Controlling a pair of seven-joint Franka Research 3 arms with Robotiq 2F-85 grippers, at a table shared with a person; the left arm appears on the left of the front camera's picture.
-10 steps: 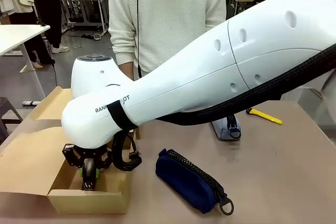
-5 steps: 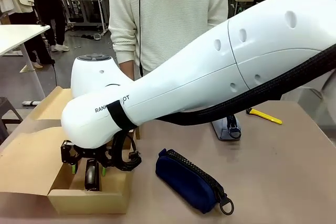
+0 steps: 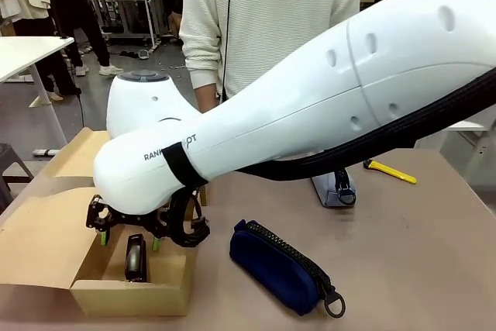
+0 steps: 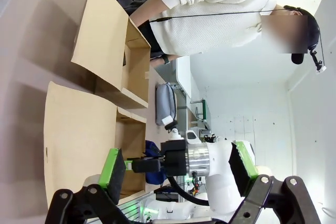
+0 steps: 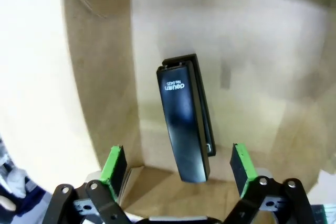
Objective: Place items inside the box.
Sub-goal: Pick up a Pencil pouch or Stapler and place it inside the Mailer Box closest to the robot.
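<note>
Hovering over the box [image 3: 132, 298], your right gripper [image 3: 128, 236] stands wide and empty above the small black stapler [image 3: 135, 258].
Its long axis runs from the box's near wall toward the far wall, resting on the box floor. The navy blue zip pouch [image 3: 279, 266] lies just right of the box, the light grey zip pouch [image 3: 332, 190] beyond it. Your left gripper [image 4: 177, 162] gapes wide, holding nothing.
</note>
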